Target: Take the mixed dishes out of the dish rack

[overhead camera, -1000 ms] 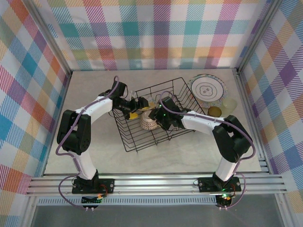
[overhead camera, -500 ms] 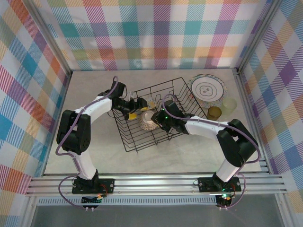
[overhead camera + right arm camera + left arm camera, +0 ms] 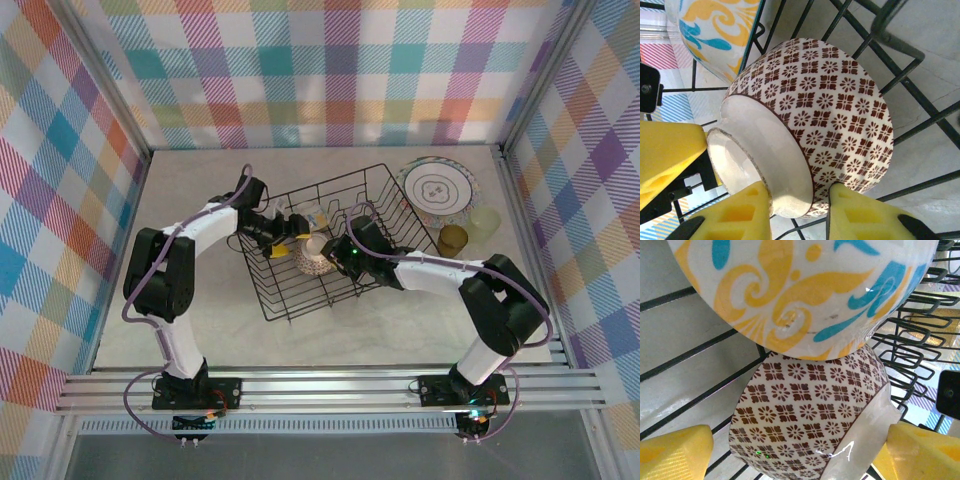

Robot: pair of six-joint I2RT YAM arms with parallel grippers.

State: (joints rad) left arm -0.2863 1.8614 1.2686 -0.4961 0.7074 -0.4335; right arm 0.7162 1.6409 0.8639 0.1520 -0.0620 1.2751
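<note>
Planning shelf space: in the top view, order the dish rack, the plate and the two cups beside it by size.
1. dish rack
2. plate
3. amber cup and pale-green cup: they look about alike, so I am not ranking them.

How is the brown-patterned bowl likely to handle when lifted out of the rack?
The brown-patterned bowl looks like glazed ceramic: probably rigid, breakable, somewhat heavy for its size. Its glossy foot, pinched by the right pincer, may slip. The blue-and-yellow bowl appears to rest against it and might shift.
</note>
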